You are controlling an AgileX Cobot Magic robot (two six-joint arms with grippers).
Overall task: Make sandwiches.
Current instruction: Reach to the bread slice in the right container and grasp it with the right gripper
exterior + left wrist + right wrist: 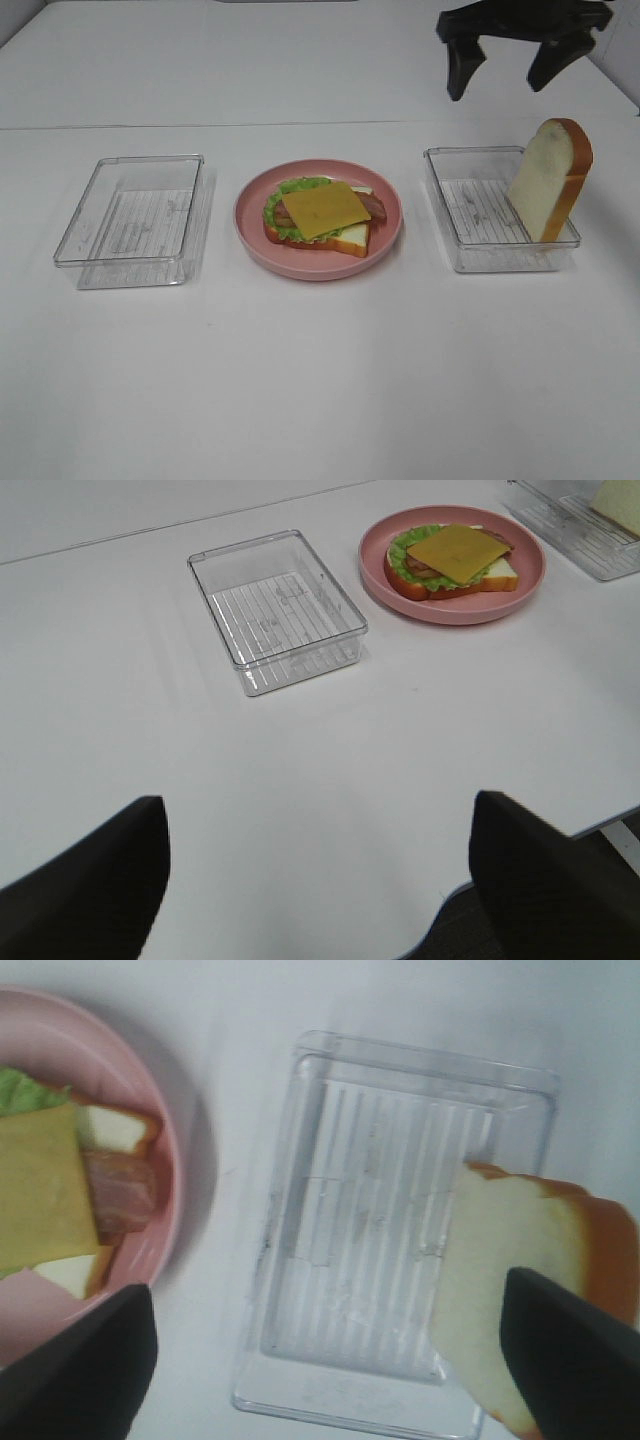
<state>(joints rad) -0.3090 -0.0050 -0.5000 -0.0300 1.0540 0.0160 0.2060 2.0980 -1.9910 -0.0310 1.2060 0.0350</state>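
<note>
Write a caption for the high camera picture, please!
Open sandwich on pink plate between clear trays; top bread slice waits below the open right gripper.

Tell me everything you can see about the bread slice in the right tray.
The bread slice is a thick toy piece with a white face and orange-brown crust, looking like soft foam. It stands upright, tilted, leaning against the right wall of the clear plastic tray. Nothing grips it; the open right gripper hangs above, apart.
</note>
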